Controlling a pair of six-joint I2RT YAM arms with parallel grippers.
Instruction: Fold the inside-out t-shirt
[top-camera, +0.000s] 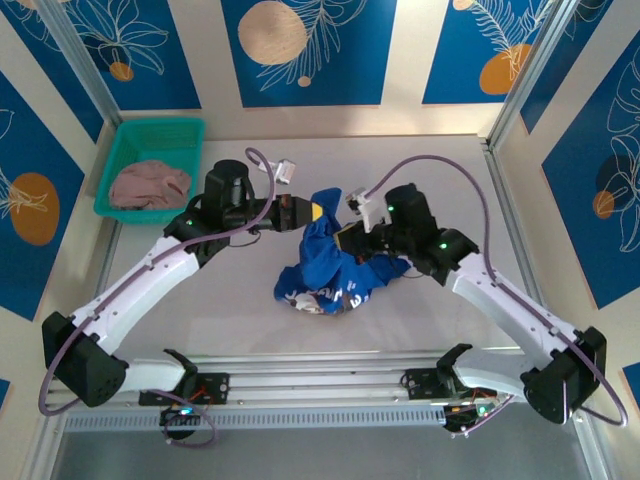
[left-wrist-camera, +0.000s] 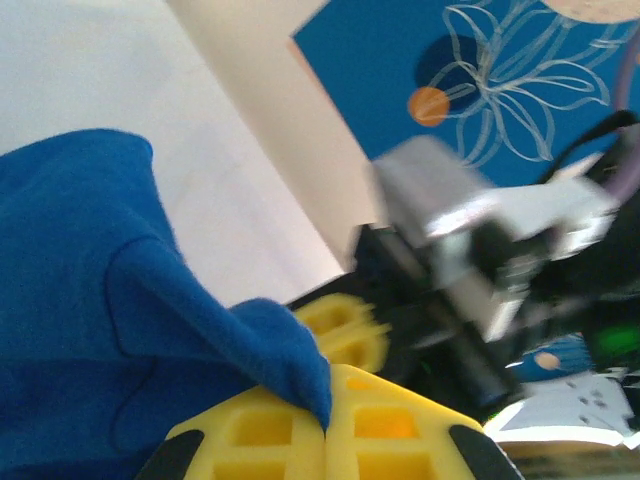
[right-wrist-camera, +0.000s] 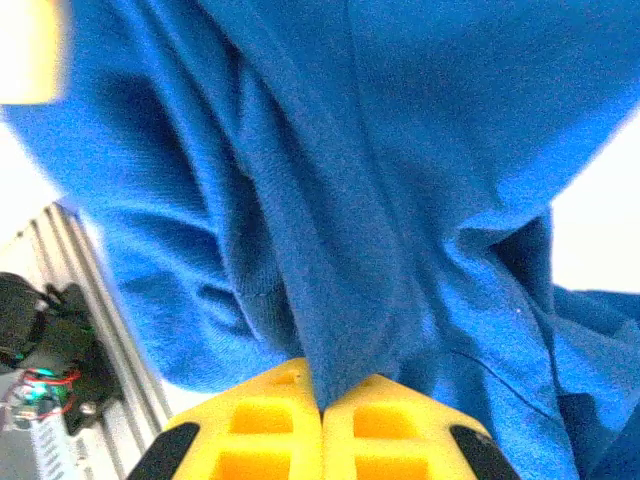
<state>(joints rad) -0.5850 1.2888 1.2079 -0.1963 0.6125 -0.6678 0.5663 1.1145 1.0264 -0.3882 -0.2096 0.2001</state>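
Note:
The royal-blue inside-out t-shirt (top-camera: 325, 262) hangs bunched at the table's middle, its lower part with white print resting on the surface. My left gripper (top-camera: 313, 211) is shut on the shirt's upper edge; in the left wrist view its yellow fingers (left-wrist-camera: 255, 435) pinch a blue fold (left-wrist-camera: 120, 330). My right gripper (top-camera: 347, 238) is shut on the shirt from the right; in the right wrist view blue cloth (right-wrist-camera: 340, 220) rises from between the yellow fingertips (right-wrist-camera: 270, 415). The two grippers are close together above the heap.
A teal basket (top-camera: 196, 135) at the back left holds a dusty-pink garment (top-camera: 150, 184). A metal rail (top-camera: 330, 385) runs along the near edge by the arm bases. Patterned blue walls enclose the table on three sides.

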